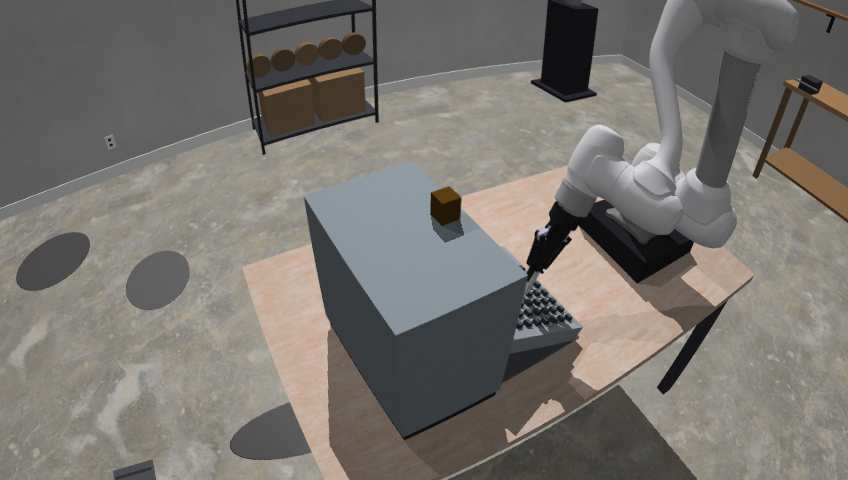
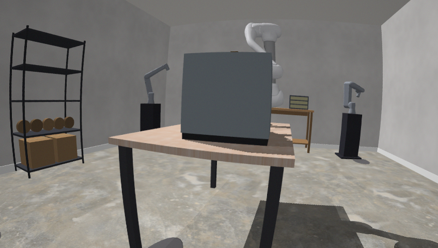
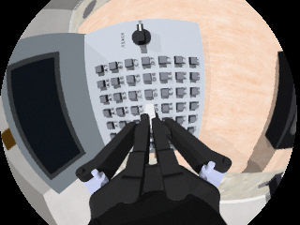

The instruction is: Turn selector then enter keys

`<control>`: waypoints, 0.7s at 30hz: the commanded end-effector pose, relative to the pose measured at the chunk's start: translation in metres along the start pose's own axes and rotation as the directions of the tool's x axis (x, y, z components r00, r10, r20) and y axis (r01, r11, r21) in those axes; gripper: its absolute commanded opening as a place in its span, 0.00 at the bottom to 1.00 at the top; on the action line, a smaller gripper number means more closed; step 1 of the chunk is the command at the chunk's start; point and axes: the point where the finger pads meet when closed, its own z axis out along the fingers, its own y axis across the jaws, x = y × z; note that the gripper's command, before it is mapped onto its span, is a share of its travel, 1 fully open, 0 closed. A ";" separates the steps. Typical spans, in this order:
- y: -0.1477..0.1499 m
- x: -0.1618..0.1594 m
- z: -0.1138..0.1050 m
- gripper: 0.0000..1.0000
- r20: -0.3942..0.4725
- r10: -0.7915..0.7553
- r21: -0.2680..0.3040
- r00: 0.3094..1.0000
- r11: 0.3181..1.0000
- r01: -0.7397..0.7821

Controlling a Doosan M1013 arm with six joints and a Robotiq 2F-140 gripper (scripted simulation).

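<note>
The grey machine (image 1: 410,285) stands on the wooden table. Its sloped keypad (image 3: 149,90) holds several rows of small grey keys, and none looks lit. A black selector knob (image 3: 141,36) sits at the panel's far edge. The key labels are too small to read. My gripper (image 3: 150,110) is shut on a thin white stick, its tip pointing down at a key in the middle of the keypad's near rows. I cannot tell whether the stick touches it. In the top view the gripper (image 1: 531,278) is at the keypad's (image 1: 542,315) upper edge beside the machine's front. In the exterior view the machine (image 2: 225,96) hides the keypad and gripper.
A small brown cube (image 1: 445,205) sits on top of the machine. A dark screen (image 3: 40,115) is on the machine's front, left of the keypad. My arm's black base (image 1: 633,246) stands on the table close behind the keypad. A shelf rack (image 1: 309,71) stands far off.
</note>
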 end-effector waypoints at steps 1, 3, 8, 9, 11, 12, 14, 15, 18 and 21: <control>0.000 0.000 0.001 0.00 0.000 0.000 0.000 1.000 1.000 0.000; 0.000 0.000 0.002 0.00 0.000 0.000 0.000 1.000 1.000 0.000; 0.000 0.000 0.005 0.00 0.000 0.000 0.000 1.000 1.000 0.000; 0.000 0.000 0.006 0.00 0.000 0.000 0.000 1.000 1.000 0.000; 0.000 0.000 0.006 0.00 0.000 0.000 0.000 1.000 1.000 0.000; 0.000 0.000 0.006 0.00 0.000 0.000 0.000 1.000 1.000 0.000; 0.000 0.000 0.007 0.00 0.000 0.000 0.000 1.000 1.000 0.000; 0.000 0.000 0.008 0.00 0.000 0.000 0.000 1.000 1.000 0.000; 0.000 0.000 0.009 0.00 0.000 0.000 0.000 1.000 1.000 0.000; 0.000 0.000 0.009 0.00 0.000 0.000 0.000 1.000 1.000 0.000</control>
